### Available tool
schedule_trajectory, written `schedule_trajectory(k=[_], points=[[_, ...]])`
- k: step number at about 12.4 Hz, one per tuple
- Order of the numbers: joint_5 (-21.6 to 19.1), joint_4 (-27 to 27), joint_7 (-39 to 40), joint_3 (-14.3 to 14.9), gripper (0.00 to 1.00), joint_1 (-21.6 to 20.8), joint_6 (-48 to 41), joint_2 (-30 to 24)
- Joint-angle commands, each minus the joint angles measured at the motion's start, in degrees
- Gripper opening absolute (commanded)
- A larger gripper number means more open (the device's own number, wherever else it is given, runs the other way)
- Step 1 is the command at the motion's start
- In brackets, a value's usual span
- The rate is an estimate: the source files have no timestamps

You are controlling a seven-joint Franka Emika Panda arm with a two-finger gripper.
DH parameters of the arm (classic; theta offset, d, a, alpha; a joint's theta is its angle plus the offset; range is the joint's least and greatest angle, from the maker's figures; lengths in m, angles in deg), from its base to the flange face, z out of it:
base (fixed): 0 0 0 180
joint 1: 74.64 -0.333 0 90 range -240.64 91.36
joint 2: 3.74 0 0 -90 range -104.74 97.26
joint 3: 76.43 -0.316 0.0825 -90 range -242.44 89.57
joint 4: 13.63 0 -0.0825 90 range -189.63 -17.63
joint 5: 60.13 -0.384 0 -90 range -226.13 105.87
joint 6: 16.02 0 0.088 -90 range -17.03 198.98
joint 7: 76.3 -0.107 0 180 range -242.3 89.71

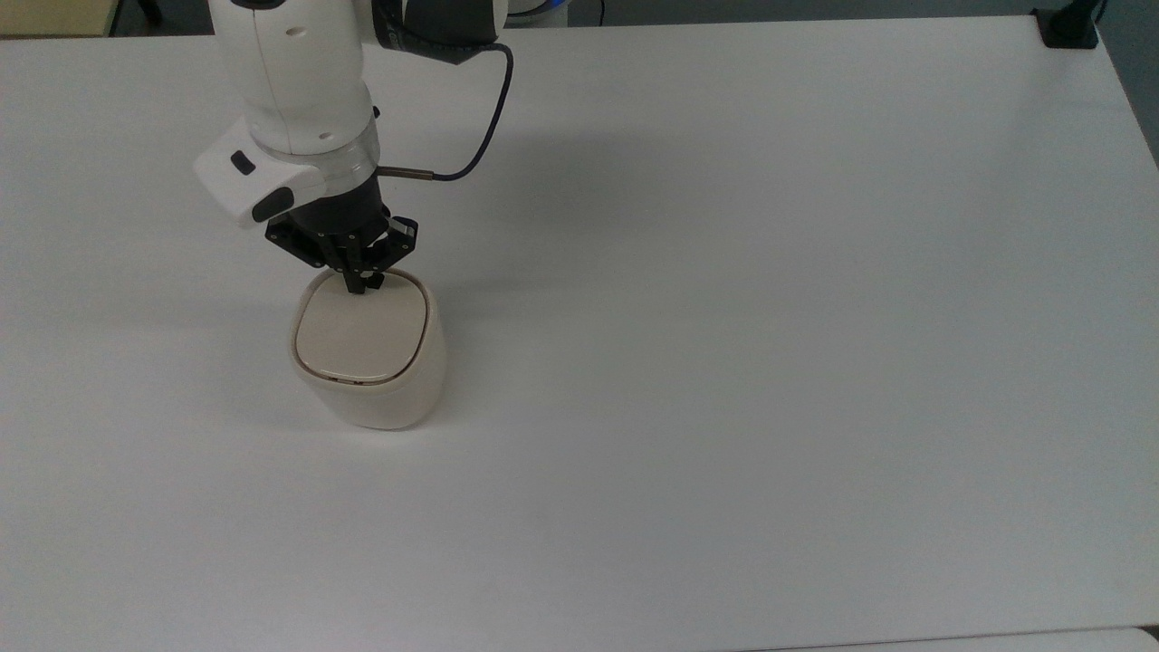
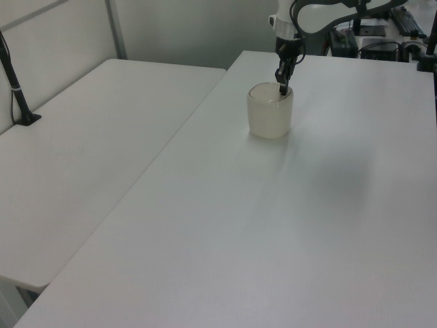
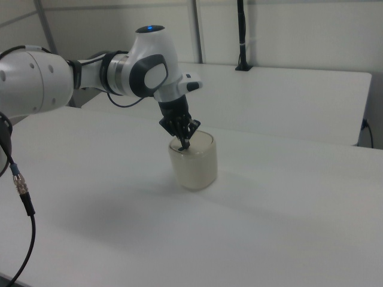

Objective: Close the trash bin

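1. In the top view we see the trash bin (image 1: 369, 355) directly below the end effector (image 1: 359, 286), standing on the white surface (image 1: 770, 317), its flat lid (image 1: 360, 333) lying level in the rim.
2. The same view shows the two fingers pressed together, clenched on nothing, their tips resting on the lid's edge nearest the arm.
3. The right view adds the side profile: the end effector (image 3: 183, 144) points steeply down onto the top of the bin (image 3: 194, 160), with the white arm (image 3: 90, 72) reaching in from the right view's left.
4. In the left view the bin (image 2: 270, 111) sits far off, and the end effector (image 2: 281, 88) meets its top; we cannot make out the lid seam there.
5. The bin's inside is hidden under the lid.
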Motion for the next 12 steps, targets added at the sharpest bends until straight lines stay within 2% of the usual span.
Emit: schedule_trajectory(k=[1,4,8,9,10,11,12], points=[[0.56,2.33,0.55,0.17,0.04,-4.85,-6.28,-4.55],[0.48,1.89,0.38,0.08,0.05,-8.56,-15.23,-9.48],[0.39,-1.53,0.37,0.08,0.19,-10.68,-20.08,-16.69],[0.39,-1.45,0.37,0.08,0.31,-10.77,-22.88,-17.31],[0.39,-1.45,0.37,0.00,0.65,-10.86,-24.21,-17.92],[0.48,-1.36,0.37,0.08,0.89,-10.77,-24.23,-18.02],[0.48,-1.36,0.37,0.08,1.00,-10.69,-24.23,-18.02]])
